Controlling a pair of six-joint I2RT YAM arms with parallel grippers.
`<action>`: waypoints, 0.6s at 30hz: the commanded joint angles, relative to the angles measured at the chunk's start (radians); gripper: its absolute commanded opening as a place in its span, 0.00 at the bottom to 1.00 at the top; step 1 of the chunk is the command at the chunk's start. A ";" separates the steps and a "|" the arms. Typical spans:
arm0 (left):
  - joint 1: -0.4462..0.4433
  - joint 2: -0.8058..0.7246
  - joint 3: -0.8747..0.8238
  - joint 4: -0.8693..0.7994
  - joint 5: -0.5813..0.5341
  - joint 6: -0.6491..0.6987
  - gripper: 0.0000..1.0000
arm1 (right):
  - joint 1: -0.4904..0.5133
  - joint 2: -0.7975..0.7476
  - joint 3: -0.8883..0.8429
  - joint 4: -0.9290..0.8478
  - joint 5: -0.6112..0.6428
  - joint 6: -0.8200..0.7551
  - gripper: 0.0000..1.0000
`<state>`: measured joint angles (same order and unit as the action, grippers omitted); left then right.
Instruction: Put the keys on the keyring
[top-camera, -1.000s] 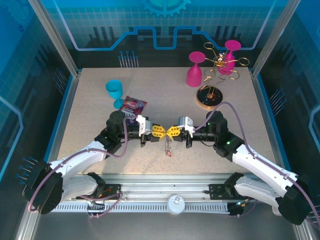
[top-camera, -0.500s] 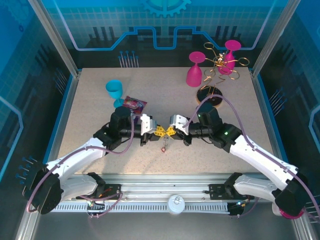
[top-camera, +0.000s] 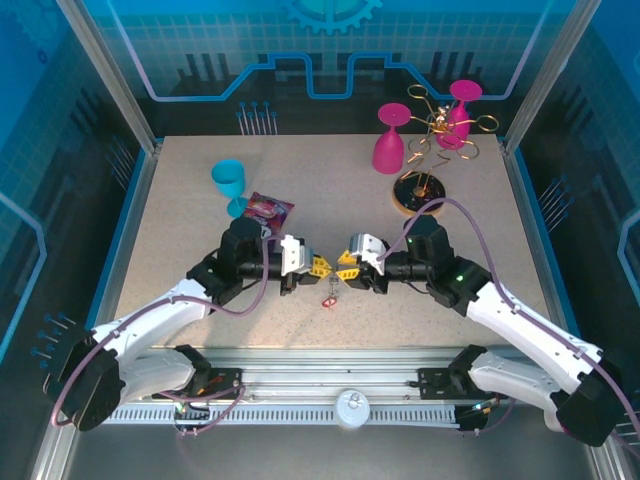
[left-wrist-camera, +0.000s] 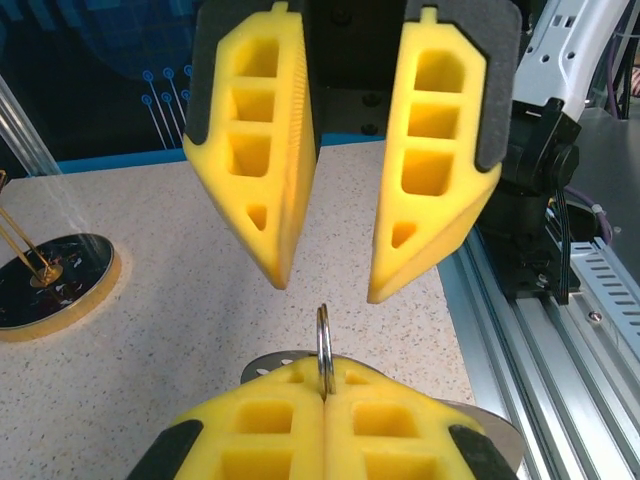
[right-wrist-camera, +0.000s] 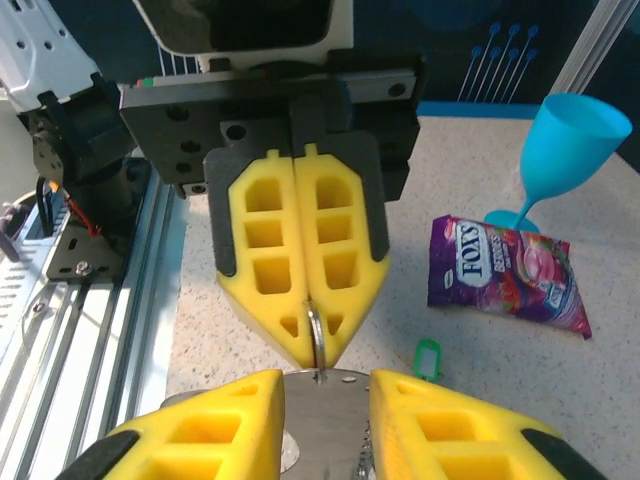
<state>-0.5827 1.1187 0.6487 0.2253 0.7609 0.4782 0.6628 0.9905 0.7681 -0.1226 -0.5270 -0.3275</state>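
The keyring (left-wrist-camera: 323, 335) is a thin metal loop seen edge-on, and my left gripper (left-wrist-camera: 325, 372) is shut on its lower part. My right gripper (left-wrist-camera: 325, 290) faces it with jaws apart, tips just short of the ring. In the right wrist view the keyring (right-wrist-camera: 314, 328) sticks out of the left gripper (right-wrist-camera: 312, 352), while my own right gripper (right-wrist-camera: 325, 378) stands open around nothing. A key with a green tag (right-wrist-camera: 427, 358) shows low beside them. From above, a red-tagged key (top-camera: 328, 298) sits just under the two grippers; I cannot tell whether it hangs from the ring.
A purple snack packet (right-wrist-camera: 505, 275) and a blue goblet (right-wrist-camera: 560, 150) lie behind the left arm. At the back right stand pink goblets (top-camera: 390, 140) and a gold wire rack (top-camera: 440, 130) on a round base (top-camera: 418, 195). The metal rail (top-camera: 340, 385) runs along the near edge.
My right gripper has opened, let go of the ring and drawn back a little to the right. The left gripper stays shut on the ring, which it now holds alone.
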 joint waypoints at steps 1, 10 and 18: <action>-0.005 -0.028 -0.016 0.104 0.053 -0.025 0.00 | -0.011 -0.005 -0.036 0.170 -0.061 0.085 0.30; -0.005 -0.020 -0.015 0.124 0.083 -0.052 0.00 | -0.010 0.031 -0.045 0.228 -0.113 0.108 0.22; -0.005 -0.019 -0.023 0.170 0.100 -0.076 0.00 | -0.012 0.054 -0.038 0.196 -0.116 0.082 0.18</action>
<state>-0.5827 1.1172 0.6338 0.3279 0.8066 0.4175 0.6594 1.0355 0.7326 0.0738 -0.6334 -0.2329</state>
